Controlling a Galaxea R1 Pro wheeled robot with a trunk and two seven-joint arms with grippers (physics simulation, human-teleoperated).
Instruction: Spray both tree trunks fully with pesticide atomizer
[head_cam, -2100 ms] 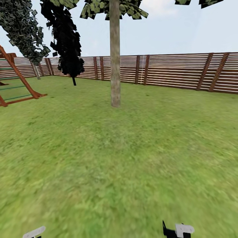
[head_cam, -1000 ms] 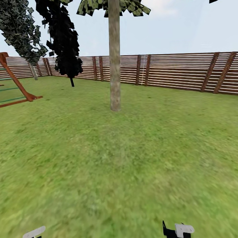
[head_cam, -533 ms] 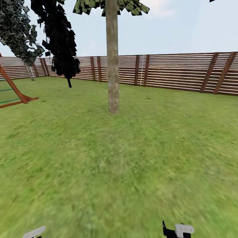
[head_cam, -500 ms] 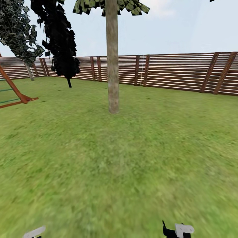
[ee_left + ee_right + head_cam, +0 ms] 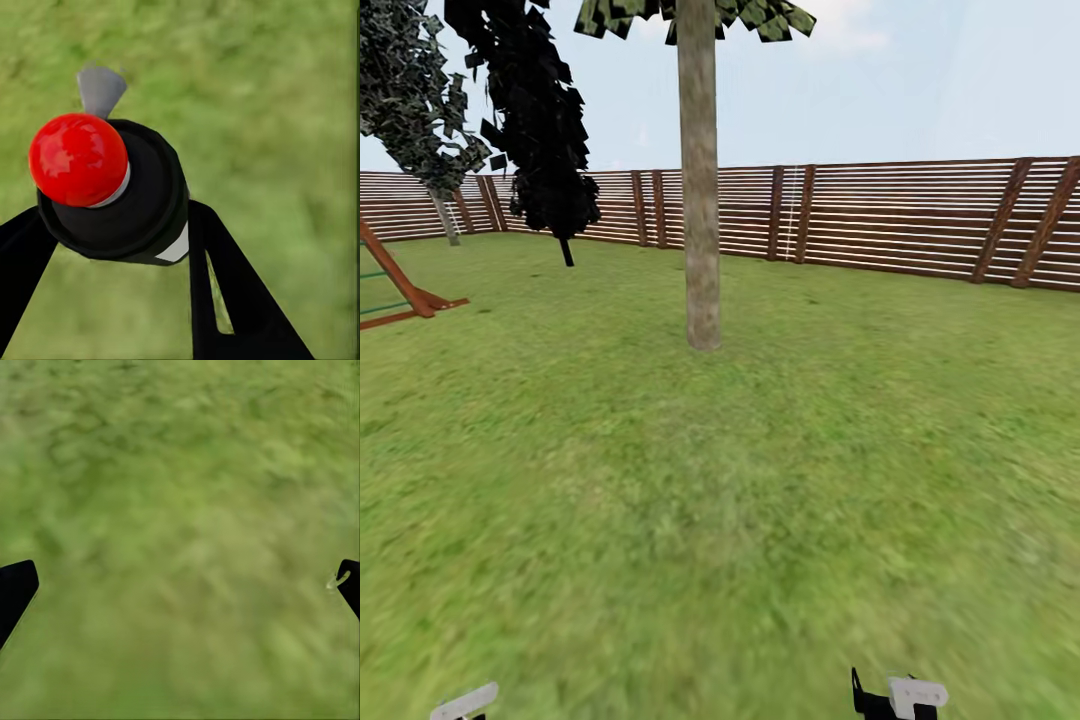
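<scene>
**Atomizer clamped in the left gripper, tree trunk ahead on the lawn**

While the head view takes in the whole garden, only the wrist cameras show what the grippers hold. From the head, a tree trunk (image 5: 701,200) rises at 12 o'clock — a straight, bare column of blotchy grey-brown bark, its leafy crown cut off at the top edge. A near-black conifer (image 5: 540,120) stands at 11 o'clock, with a wooden frame (image 5: 400,290) at 9 o'clock. A fence (image 5: 900,215) of horizontal brown slats runs behind them all, and coarse green grass (image 5: 720,520) covers the floor.

The left wrist view shows the pesticide atomizer (image 5: 112,195) end-on: a glossy red nozzle tip, a round dark body, a pale label corner and a grey trigger. The left gripper (image 5: 120,225) has its black fingers (image 5: 225,292) pressed against the bottle on both sides — closed around it above the grass.

The right wrist view shows the right gripper (image 5: 180,585) with its dark fingertips (image 5: 15,589) spread wide apart, nothing between them but blurred lawn.
</scene>
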